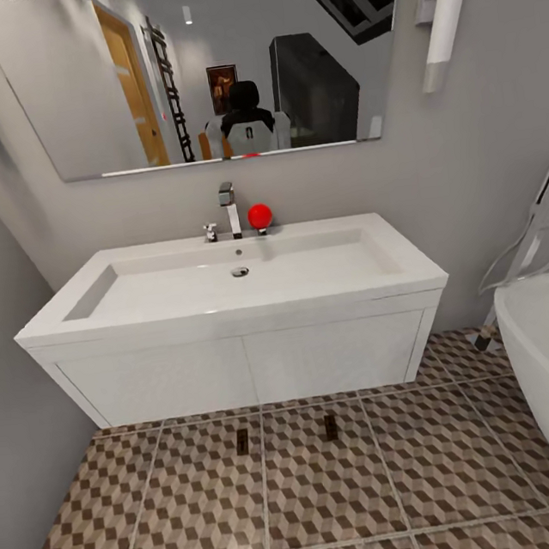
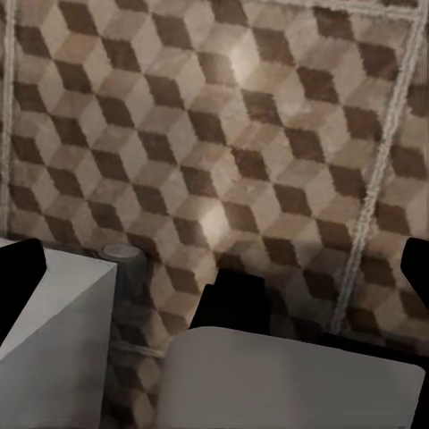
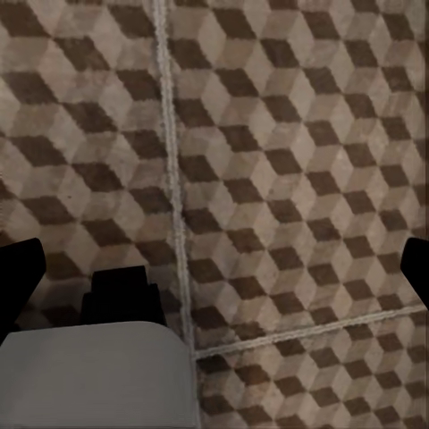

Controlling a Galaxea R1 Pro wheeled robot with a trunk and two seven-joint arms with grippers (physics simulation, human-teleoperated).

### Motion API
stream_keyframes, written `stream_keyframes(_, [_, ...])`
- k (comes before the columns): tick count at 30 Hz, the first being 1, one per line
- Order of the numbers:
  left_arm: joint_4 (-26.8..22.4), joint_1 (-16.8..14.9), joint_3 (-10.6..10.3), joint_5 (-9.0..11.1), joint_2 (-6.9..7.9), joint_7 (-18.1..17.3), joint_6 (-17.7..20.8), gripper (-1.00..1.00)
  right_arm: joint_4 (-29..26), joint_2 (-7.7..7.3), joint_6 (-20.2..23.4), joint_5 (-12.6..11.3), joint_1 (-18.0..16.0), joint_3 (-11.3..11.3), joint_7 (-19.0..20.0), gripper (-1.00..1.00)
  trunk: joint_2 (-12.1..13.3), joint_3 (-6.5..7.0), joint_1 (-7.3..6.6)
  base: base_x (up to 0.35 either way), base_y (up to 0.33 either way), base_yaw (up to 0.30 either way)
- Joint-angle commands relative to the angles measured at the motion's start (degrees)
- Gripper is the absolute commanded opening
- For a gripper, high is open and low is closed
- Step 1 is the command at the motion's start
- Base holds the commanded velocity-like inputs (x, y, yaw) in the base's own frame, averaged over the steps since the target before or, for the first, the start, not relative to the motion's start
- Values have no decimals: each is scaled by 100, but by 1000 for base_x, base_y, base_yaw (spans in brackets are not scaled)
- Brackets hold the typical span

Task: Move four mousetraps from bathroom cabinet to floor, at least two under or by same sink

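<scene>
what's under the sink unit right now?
Two mousetraps lie on the bathroom floor just in front of the sink unit's lower edge. The floor further back beneath the unit is hidden by its white fronts.

no text, label, brand, number or sign can be read anywhere.

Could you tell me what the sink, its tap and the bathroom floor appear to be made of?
The sink looks like glossy white ceramic or moulded resin, smooth and seamless. The tap looks like polished chrome, mirror-bright. The bathroom floor appears to be matte printed tile, with pale grout lines.
</scene>
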Motion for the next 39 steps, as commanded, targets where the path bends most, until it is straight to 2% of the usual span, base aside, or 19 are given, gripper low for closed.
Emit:
stream_keyframes(1, [-24, -2, -51, 48, 24, 44, -33, 100, 9, 3, -25, -54, -3, 48, -4, 100, 40, 14, -23, 0, 0, 0])
stream_keyframes(7, [-27, -2, -54, 48, 115, 44, -97, 100, 8, 2, -24, -57, 4, 48, -3, 100, 280, 122, -155, 0, 0, 0])
stream_keyframes(30, [-23, -2, -56, 48, 131, 44, -105, 100, 7, -13, -31, -58, 18, 48, -3, 100, 1203, 535, -660, 0, 0, 0])
stream_keyframes(39, [-23, -2, -56, 48, 128, 44, -105, 100, 3, 29, -31, -73, 24, 47, -2, 100, 1564, 696, -858, 0, 0, 0])
